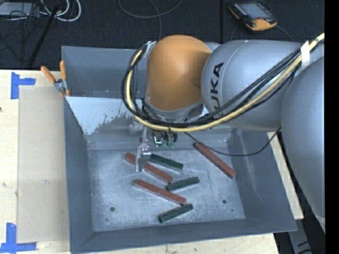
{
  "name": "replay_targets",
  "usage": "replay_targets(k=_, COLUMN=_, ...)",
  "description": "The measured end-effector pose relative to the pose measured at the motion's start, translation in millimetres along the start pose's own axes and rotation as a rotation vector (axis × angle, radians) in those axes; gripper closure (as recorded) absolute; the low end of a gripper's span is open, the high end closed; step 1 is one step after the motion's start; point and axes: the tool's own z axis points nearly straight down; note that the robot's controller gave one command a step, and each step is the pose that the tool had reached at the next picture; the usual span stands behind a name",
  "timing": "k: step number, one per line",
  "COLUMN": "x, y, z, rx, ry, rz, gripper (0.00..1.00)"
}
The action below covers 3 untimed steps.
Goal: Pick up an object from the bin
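My gripper [141, 162] hangs below the arm's wrist in the back left part of the bin floor. Its tip is down at the left end of a red-brown flat stick [154, 170] that lies slanting toward the front right. Just right of the gripper lies a dark green stick [167, 163], close beside the red-brown one. Whether the gripper touches either stick cannot be told. A second dark green stick [184, 183] lies a little further to the front right.
A long red-brown stick [159, 191] and a dark green stick [175, 213] lie nearer the front. Another red-brown stick [214, 160] leans by the right wall. The arm and its orange cover hide the bin's back middle.
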Motion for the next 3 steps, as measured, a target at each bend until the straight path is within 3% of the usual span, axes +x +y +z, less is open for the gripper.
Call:
replay_targets(k=1, x=-1.8, y=-0.9, z=-4.3, rx=-0.001, ry=-0.007, rz=0.004, gripper=0.0)
replay_targets(k=2, x=37.3, y=-40.0, z=41.6, rx=-0.002, ry=-0.007, rz=0.082, gripper=0.0)
replay_targets(k=3, x=44.2, y=-47.8, z=65.2, rx=-0.001, ry=-0.003, rz=0.113, gripper=0.0)
